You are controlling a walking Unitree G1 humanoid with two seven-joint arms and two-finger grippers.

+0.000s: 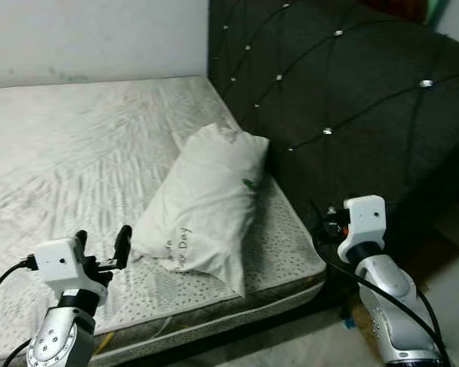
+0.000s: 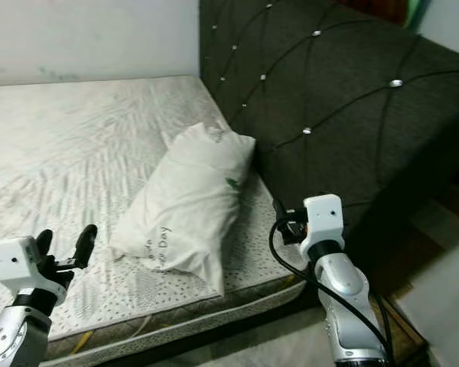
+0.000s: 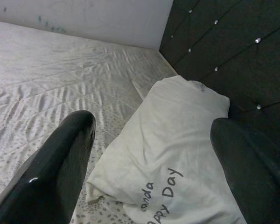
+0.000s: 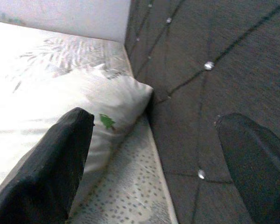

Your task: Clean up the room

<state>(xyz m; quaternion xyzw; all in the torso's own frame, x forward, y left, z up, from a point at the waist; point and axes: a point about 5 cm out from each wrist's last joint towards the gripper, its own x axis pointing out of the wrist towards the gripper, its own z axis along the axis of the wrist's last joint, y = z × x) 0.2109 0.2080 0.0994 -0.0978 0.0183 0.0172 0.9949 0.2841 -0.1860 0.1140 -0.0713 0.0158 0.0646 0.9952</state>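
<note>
A white rectangular fabric pillow point(image 1: 206, 205) is being rested at frame centre on the pale patterned mattress point(image 1: 69, 145), against the dark tufted headboard point(image 1: 344, 92). Left gripper point(image 1: 102, 248) is being held open lower left beside it; right gripper point(image 4: 154, 140) is being held open lower right.

Lay on the mattress point(image 1: 76, 138), toward its right edge: the pillow point(image 1: 206, 200), one end touching the headboard point(image 1: 352, 99), the other end near the mattress's front edge. Stood upright along the right side of the pillow, that headboard, running back to the wall point(image 1: 92, 34). Rose behind the pillow, at the far edge of the mattress, that wall. Hovered left of the pillow's near end, over the front of the mattress, just beside the pillow but apart from it: the left gripper point(image 1: 102, 243), fingers spread. Hung right of the pillow, past the mattress's front corner and before the headboard: the right gripper point(image 4: 154, 140), fingers wide apart.
</note>
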